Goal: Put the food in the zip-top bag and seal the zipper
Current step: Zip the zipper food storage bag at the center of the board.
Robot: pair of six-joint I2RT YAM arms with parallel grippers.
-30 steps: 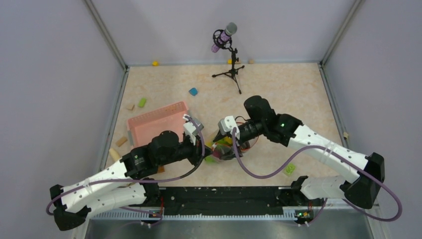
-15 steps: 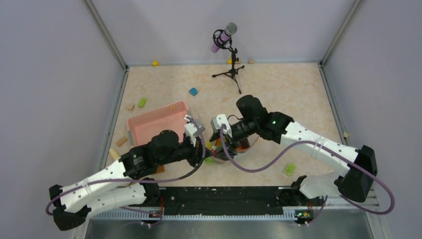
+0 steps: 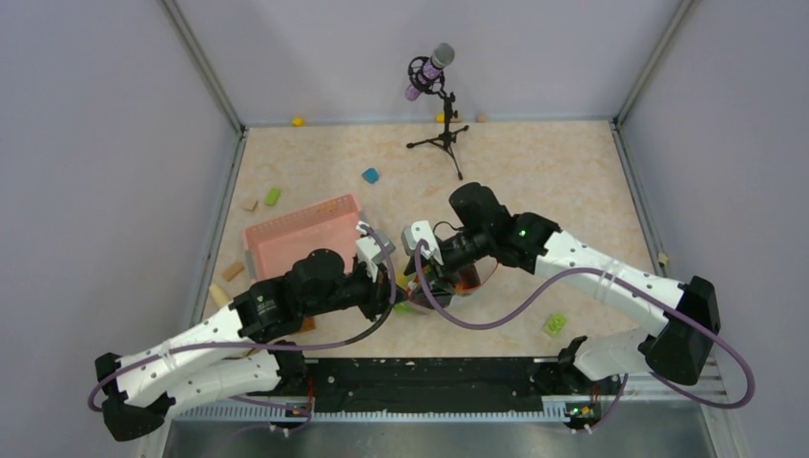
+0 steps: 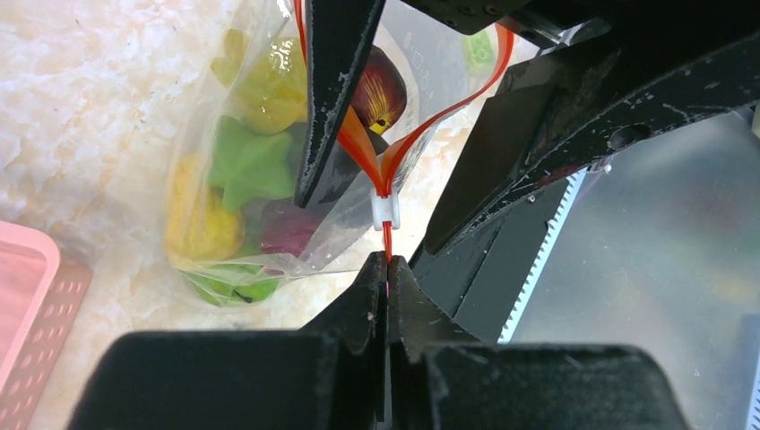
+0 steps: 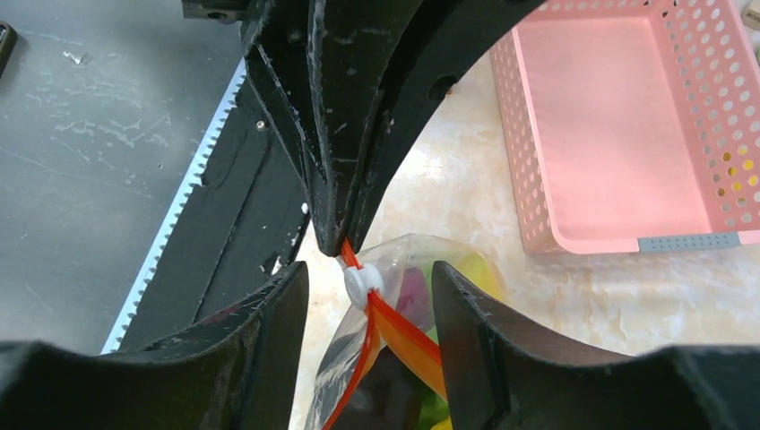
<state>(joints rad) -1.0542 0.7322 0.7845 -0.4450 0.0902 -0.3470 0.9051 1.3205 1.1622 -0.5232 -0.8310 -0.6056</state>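
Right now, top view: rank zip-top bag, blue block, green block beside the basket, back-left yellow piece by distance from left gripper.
1. zip-top bag: pinched by the left gripper.
2. blue block: farther back, centre.
3. green block: left, behind the pink basket.
4. yellow piece: back wall, left.

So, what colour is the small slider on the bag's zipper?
The slider is white, on the orange-red zipper; the left wrist view shows it best.
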